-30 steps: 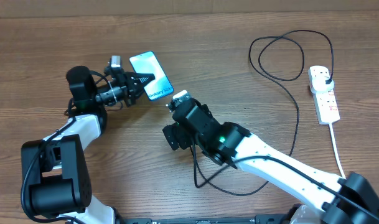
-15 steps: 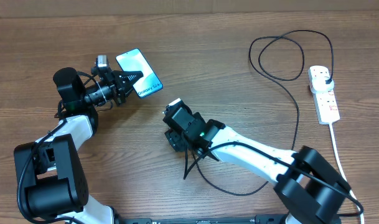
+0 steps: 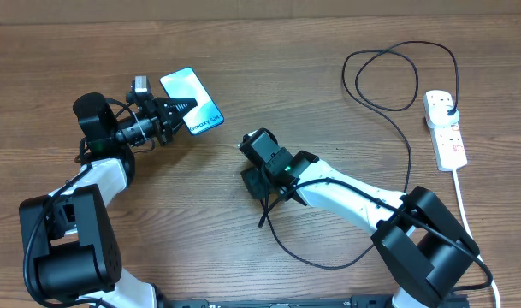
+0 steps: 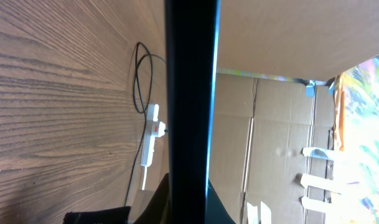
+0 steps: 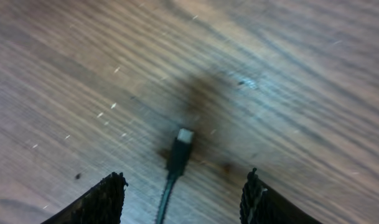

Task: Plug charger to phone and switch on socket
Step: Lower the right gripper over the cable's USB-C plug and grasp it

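Observation:
The phone (image 3: 192, 101) is lifted off the table with its light screen up, and my left gripper (image 3: 176, 111) is shut on its near edge. In the left wrist view the phone (image 4: 189, 93) is a dark edge-on bar between the jaws. The charger (image 3: 407, 162) is a thin black cable running from its plug in the socket (image 3: 446, 128) to the table centre. My right gripper (image 3: 258, 180) points down over the cable's end. In the right wrist view the gripper (image 5: 183, 199) is open, its fingers (image 5: 108, 199) apart on both sides of the connector tip (image 5: 185, 135), which lies on the wood.
The socket's thick white cord (image 3: 465, 205) runs toward the front right edge. The charger cable loops (image 3: 388, 77) at the back right and curves (image 3: 320, 261) below my right arm. Cardboard boxes (image 4: 282, 143) stand beyond the table.
My left gripper carried the phone a little left, then held still. My right gripper shifted slightly right over the cable end and its jaws have narrowed.

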